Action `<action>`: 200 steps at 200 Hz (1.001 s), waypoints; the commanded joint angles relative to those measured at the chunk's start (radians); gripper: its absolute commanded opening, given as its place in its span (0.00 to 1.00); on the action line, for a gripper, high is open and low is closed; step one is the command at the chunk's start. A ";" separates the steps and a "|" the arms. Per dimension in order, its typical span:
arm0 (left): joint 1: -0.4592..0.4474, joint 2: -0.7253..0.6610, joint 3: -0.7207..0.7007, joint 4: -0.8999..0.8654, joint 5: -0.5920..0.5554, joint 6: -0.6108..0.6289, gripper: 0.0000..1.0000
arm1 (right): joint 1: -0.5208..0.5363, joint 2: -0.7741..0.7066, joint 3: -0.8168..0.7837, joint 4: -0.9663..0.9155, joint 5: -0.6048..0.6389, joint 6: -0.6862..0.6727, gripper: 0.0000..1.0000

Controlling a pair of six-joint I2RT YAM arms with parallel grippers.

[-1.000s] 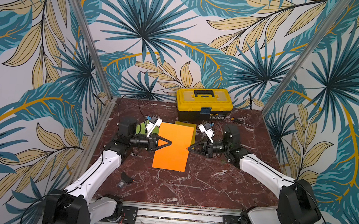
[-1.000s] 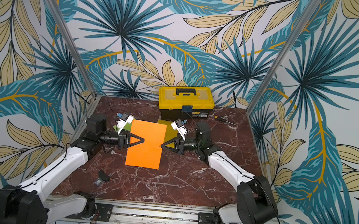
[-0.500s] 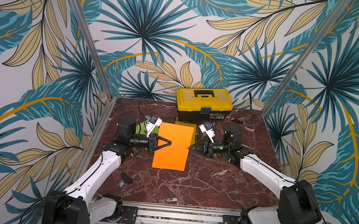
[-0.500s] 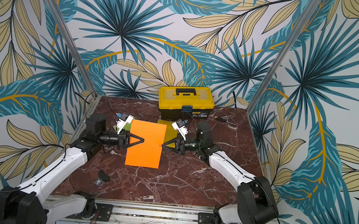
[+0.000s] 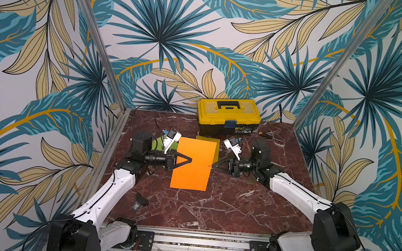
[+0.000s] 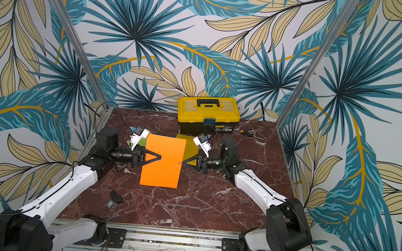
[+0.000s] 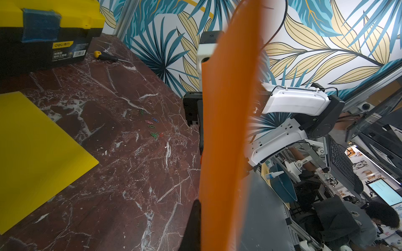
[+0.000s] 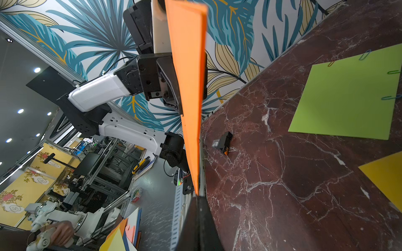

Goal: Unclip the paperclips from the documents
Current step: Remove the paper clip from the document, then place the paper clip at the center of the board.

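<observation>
Overhead, the cell reads as a dark red marble tabletop veined in white, boxed on three sides by wallpaper of big teal and tan palm leaves, with bare aluminium posts at the back corners and a metal rail along the front edge. A yellow-and-black toolbox stands closed against the back wall, and a yellow-handled screwdriver lies on the stone just beside it. At mid-table the orange sheet is held up off the marble between the two arms. The left gripper has its jaws pressed together on the sheet's left edge. The right gripper is closed tight at the opposite edge, right at a red paperclip hooked there; whether it pinches the clip or the paper cannot be told. Behind the orange sheet the yellow sheet lies flat near the toolbox. The lime-green sheet lies flat by the left arm, with clipped paperclips along its edges. A scatter of loose paperclips, green, red and blue, rests on bare marble on the right arm's side. A small black object sits near the front left. Past the open front, the wrist views show a workshop with ceiling spotlights and screens.
</observation>
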 commanded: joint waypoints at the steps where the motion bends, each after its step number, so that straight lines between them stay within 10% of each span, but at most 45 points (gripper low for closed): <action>1: 0.011 -0.020 -0.014 0.020 -0.001 0.015 0.00 | -0.004 -0.021 -0.007 -0.039 0.009 -0.030 0.00; 200: 0.026 -0.025 -0.015 0.020 0.002 0.013 0.00 | -0.103 -0.051 -0.021 -0.230 0.135 -0.130 0.00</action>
